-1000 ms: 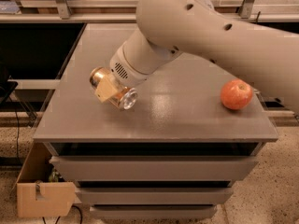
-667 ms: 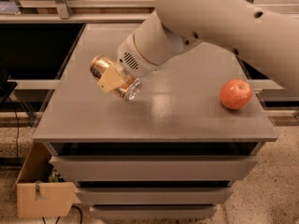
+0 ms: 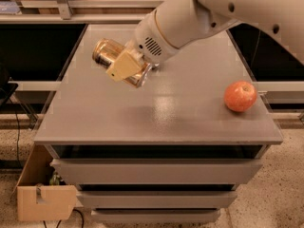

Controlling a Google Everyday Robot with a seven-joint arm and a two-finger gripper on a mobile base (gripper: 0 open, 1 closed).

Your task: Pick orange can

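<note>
The orange can (image 3: 108,54) is a coppery metallic can held on its side, lifted above the grey table top (image 3: 156,113). My gripper (image 3: 124,66) is shut on the orange can, with a tan finger (image 3: 124,65) across its middle. The can's shiny ends stick out at both sides of the finger. The thick white arm (image 3: 190,18) reaches in from the upper right. The far finger is hidden behind the can.
A red-orange apple (image 3: 240,96) sits near the right edge of the table. The table has drawers (image 3: 156,171) below its front edge. A cardboard box (image 3: 45,201) stands on the floor at the lower left. Shelving (image 3: 61,4) runs behind the table.
The gripper has risen with the orange can, up and away from the table top. The arm has pulled upward and to the right. The apple has not moved.
</note>
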